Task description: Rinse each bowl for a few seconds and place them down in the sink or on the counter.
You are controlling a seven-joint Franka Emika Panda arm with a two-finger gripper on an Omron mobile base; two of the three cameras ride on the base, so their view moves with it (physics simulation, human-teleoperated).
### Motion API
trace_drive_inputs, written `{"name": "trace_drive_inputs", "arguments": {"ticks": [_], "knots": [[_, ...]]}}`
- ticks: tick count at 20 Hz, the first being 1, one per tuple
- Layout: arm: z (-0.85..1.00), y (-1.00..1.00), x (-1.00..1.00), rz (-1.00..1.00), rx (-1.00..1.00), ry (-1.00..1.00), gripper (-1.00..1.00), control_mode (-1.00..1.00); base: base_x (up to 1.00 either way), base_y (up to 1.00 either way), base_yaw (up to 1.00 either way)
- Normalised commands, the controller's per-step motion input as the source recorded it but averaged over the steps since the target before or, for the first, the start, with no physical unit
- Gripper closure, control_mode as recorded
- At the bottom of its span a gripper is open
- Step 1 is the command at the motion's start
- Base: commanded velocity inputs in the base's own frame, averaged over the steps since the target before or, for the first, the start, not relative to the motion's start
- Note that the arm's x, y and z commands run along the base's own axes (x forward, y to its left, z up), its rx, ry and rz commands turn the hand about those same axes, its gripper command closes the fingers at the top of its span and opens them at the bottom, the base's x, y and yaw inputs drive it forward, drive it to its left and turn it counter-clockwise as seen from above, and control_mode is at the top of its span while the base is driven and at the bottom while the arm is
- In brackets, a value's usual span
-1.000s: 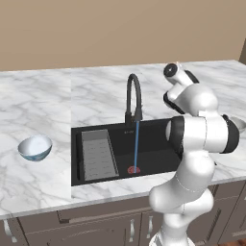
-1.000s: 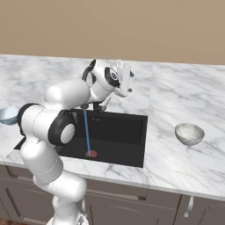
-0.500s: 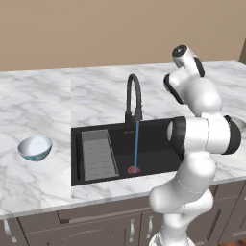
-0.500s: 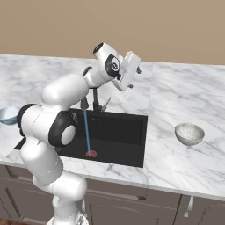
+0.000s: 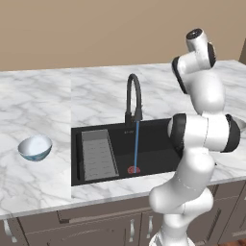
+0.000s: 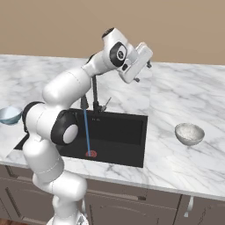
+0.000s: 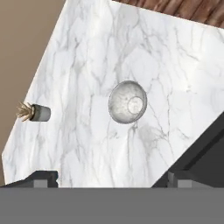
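Observation:
The speckled greyish-white bowl (image 6: pixel 189 133) (image 7: pixel 127 101) sits upright on the marble counter (image 6: pixel 184 96) to the right of the black sink (image 6: pixel 118 127) (image 5: pixel 158 139). Left of the sink, the pale blue bowl (image 5: pixel 35 147) (image 6: pixel 9 115) rests on the counter. My gripper (image 6: pixel 144 72) (image 7: pixel 111 179) hangs high over the counter, right of the faucet (image 5: pixel 134 96). It looks down at the speckled bowl from well above. Its fingertips (image 7: pixel 41 178) stand wide apart and open, with nothing between them. A thin blue stream of water (image 5: pixel 136 144) runs from the faucet onto the red drain ring (image 5: pixel 134 169).
A grey ridged tray (image 5: pixel 98 153) lies in the left part of the basin. A small potted plant (image 7: pixel 34 112) stands near the back wall beyond the speckled bowl. The counter's front edge runs over brown cabinets (image 6: pixel 132 202).
The hand has risen from beside the faucet and swung right, ending high above the counter toward the speckled bowl. Both bowls stay put and the water keeps running.

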Motion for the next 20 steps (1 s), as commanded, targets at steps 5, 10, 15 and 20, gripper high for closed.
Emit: {"name": "trace_drive_inputs", "arguments": {"ticks": [5, 10, 15, 20], "knots": [[-0.1, 0.0, -0.01, -0.38, 0.05, -0.06, -1.0, -1.0, 0.0, 0.0, 0.0], [-0.27, -0.01, -0.15, -0.38, 0.09, 0.0, -1.0, -1.0, 0.0, 0.0, 0.0], [-0.27, -0.03, -0.24, -0.29, 0.12, 0.0, -1.0, -1.0, 0.0, 0.0, 0.0], [-0.25, 0.02, -0.22, -0.18, 0.15, 0.0, -1.0, -1.0, 0.0, 0.0, 0.0]]}}
